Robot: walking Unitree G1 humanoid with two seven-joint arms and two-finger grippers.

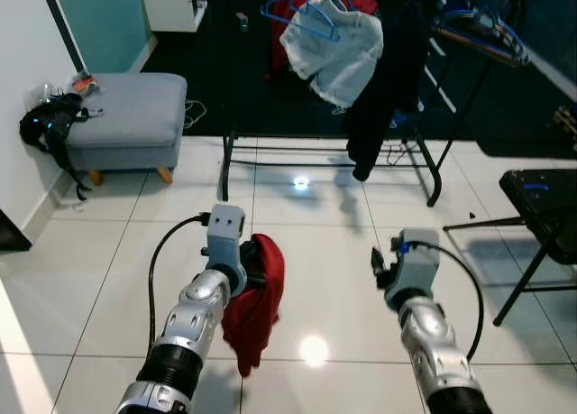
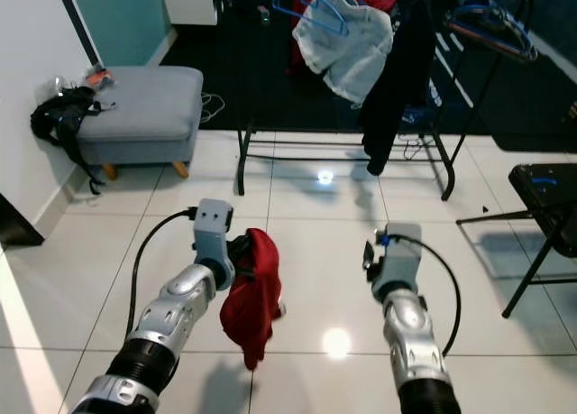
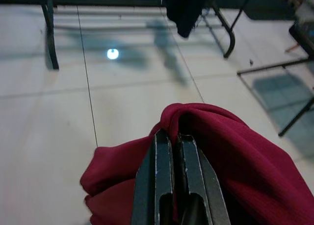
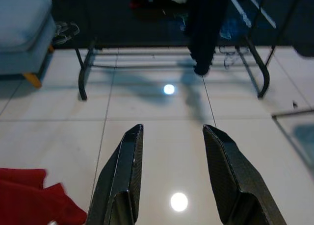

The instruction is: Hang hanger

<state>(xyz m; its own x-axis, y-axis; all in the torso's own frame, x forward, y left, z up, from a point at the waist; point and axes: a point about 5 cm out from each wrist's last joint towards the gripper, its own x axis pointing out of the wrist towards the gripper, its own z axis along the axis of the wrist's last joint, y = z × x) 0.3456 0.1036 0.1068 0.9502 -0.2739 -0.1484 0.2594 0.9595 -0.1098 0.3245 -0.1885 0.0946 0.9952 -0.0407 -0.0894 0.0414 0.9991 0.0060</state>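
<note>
Red garment [image 1: 255, 301] hangs lengthwise down from the left hand [image 3: 172, 146], whose fingers are pressed together on a fold at its top; any hanger inside cannot be made out. It droops above the tiled floor [image 1: 117, 252], beside the left forearm. The right hand [image 4: 171, 178] is held level with it, well apart, fingers spread and holding nothing. Ahead, across bare tiles, stands the clothes rack [image 1: 433, 166] with a blue hanger [image 1: 311, 13] and hung clothes. A grey ottoman [image 1: 126, 116] sits at left, a black stand [image 1: 541, 207] at right.
</note>
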